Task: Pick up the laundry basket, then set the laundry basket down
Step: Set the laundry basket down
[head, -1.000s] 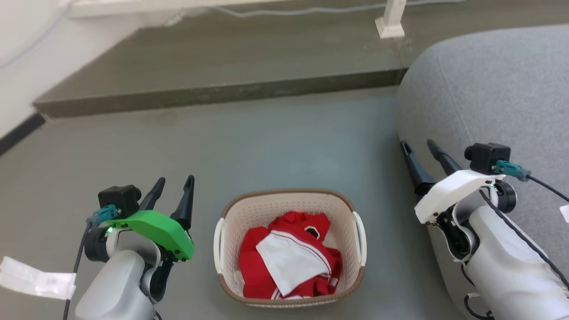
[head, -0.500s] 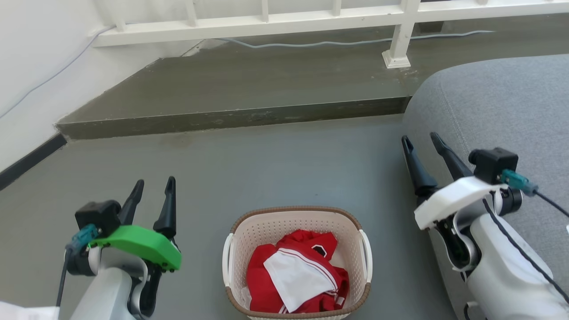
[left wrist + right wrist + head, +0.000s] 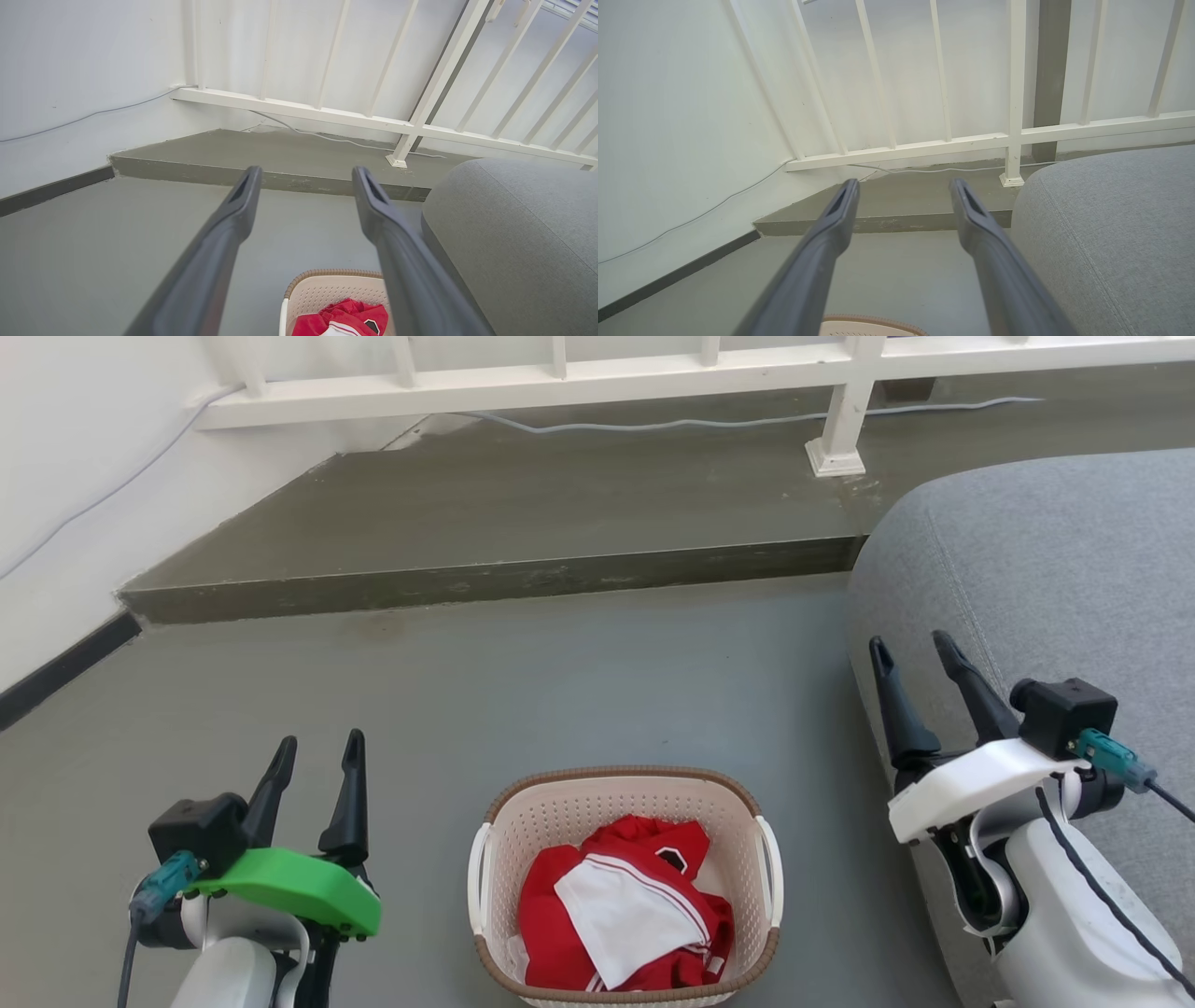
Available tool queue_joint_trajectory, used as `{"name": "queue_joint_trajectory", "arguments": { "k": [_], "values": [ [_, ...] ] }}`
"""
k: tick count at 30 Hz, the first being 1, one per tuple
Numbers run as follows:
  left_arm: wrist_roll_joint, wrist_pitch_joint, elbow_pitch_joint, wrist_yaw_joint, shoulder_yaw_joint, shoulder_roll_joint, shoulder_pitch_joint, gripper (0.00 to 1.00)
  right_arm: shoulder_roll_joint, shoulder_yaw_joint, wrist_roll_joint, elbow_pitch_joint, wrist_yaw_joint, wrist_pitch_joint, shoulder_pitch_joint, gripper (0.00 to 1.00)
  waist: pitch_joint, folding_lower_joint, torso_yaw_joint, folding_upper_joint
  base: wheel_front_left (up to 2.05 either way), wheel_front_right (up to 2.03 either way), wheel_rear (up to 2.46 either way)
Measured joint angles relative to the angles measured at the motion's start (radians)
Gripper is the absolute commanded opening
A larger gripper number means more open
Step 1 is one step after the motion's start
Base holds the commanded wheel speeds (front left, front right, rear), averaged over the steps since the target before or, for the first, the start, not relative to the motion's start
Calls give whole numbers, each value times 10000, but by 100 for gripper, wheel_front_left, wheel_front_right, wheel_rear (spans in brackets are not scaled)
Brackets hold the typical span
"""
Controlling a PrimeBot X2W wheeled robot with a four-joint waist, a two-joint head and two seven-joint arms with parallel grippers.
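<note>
Cream perforated plastic with a brown rim, the laundry basket (image 3: 607, 803) sits on the grey floor (image 3: 560, 681) at the lower centre of the head view, red and white cloth (image 3: 616, 915) bundled inside; the left gripper (image 3: 321, 739) at lower left and the right gripper (image 3: 909, 640) at right, by the grey cushion (image 3: 1046, 569), both have fingers spread and empty, clear of the basket's white handles (image 3: 477, 882).

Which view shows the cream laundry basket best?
The head view: the cream perforated plastic laundry basket shows nearly whole, with white handles and the red and white clothes inside. The left wrist view catches its far rim and red cloth; the right wrist view, a sliver of rim.
</note>
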Motion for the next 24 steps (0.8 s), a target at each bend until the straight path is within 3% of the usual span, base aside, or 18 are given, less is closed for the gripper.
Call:
{"name": "queue_joint_trajectory", "arguments": {
  "k": [24],
  "values": [
    [629, 0, -589, -199, 460, -311, 652, 100, 320, -506, -600, -665, 155, 0, 653, 100, 119, 0, -44, 0, 0, 0, 0]
  ]
}}
